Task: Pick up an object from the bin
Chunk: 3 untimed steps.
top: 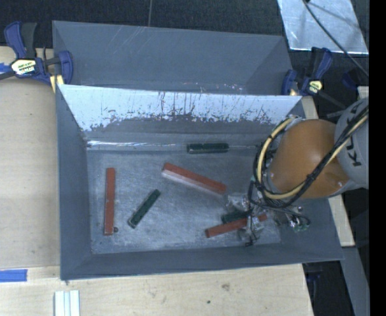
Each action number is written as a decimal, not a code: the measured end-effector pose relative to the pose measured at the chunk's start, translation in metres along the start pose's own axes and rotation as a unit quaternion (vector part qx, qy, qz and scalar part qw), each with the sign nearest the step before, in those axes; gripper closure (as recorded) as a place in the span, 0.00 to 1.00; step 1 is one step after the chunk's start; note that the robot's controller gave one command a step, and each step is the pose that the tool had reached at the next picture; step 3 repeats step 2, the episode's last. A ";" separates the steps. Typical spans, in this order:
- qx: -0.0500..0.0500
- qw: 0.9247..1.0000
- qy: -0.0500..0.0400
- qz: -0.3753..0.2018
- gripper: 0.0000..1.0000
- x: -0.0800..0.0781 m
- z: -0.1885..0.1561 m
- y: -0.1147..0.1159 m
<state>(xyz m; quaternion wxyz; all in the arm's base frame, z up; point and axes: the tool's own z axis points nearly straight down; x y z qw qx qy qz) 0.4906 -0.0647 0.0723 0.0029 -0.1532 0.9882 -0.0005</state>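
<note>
The gripper [248, 224] is hanging low in the lower right corner of the bin [74, 196], over the end of a short red-brown stick [222, 229], probably because that one is lying closest to it; whether it is standing open or closed I cannot tell.

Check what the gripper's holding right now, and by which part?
Cannot tell. The gripper sits at the right end of a short red-brown stick in the lower-right corner of the bin, but the view does not show a grasp.
</note>
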 end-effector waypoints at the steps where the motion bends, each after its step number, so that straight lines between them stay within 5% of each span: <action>1: 0.000 1.000 -0.001 0.000 1.00 -0.001 -0.010 0.000; 3: 0.001 1.000 -0.001 -0.001 1.00 -0.002 -0.020 -0.001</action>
